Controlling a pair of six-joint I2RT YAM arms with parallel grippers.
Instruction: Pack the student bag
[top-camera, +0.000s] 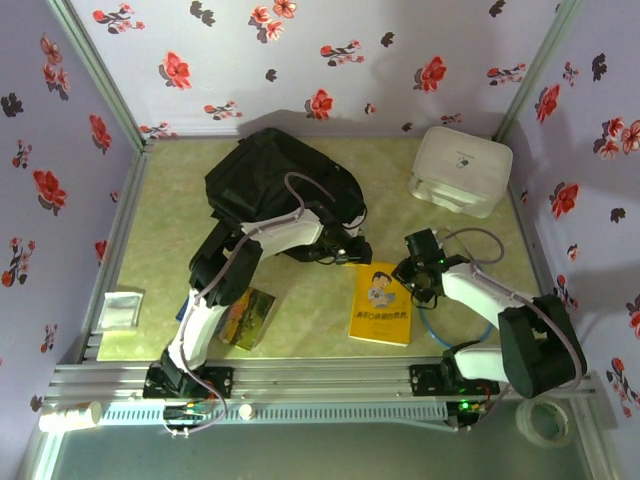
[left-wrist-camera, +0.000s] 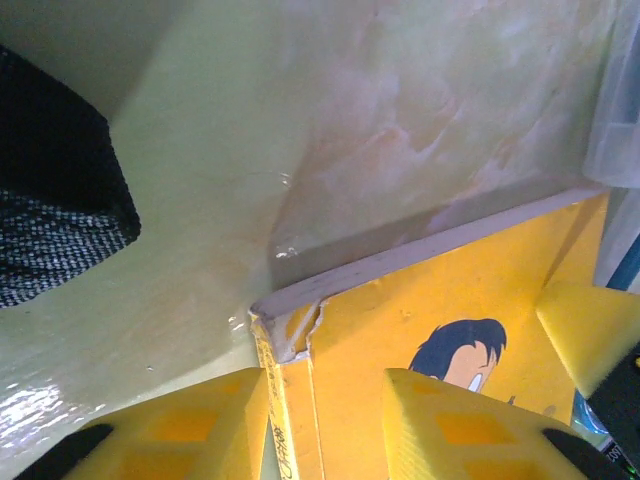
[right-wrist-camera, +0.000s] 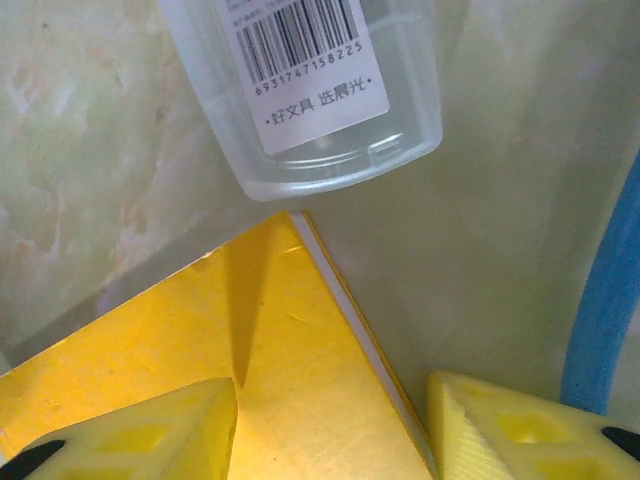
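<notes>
Clearly both arms are busy with the yellow book (top-camera: 381, 306), which lies flat on the table (top-camera: 310, 325), cartoon cover up, near the front and right of centre. The left gripper (left-wrist-camera: 325, 385) reaches across to the book's upper left corner. Its jaws stand part-way apart, one finger just off the spine over bare table and the other over the cover, and I see nothing pinched between them. The right gripper (right-wrist-camera: 335, 385) sits at the opposite upper corner, jaws likewise spread, one finger above the cover and one beyond the edge.

My guess is that they bracket the book from both ends because a thin, flat thing gives a single gripper little to bite on. One could steady it while the other works an edge up.

The student bag (top-camera: 275, 180) slumps at the back of the table, left of centre, just behind the left gripper, so the carry would be short. Whether its mouth is open I cannot tell.

A clear plastic container (right-wrist-camera: 310, 90) lies just past the book's corner, close enough to get knocked. The white zip case (top-camera: 462, 170) waits at the back right, and a second book (top-camera: 247, 318) lies under the left arm.
</notes>
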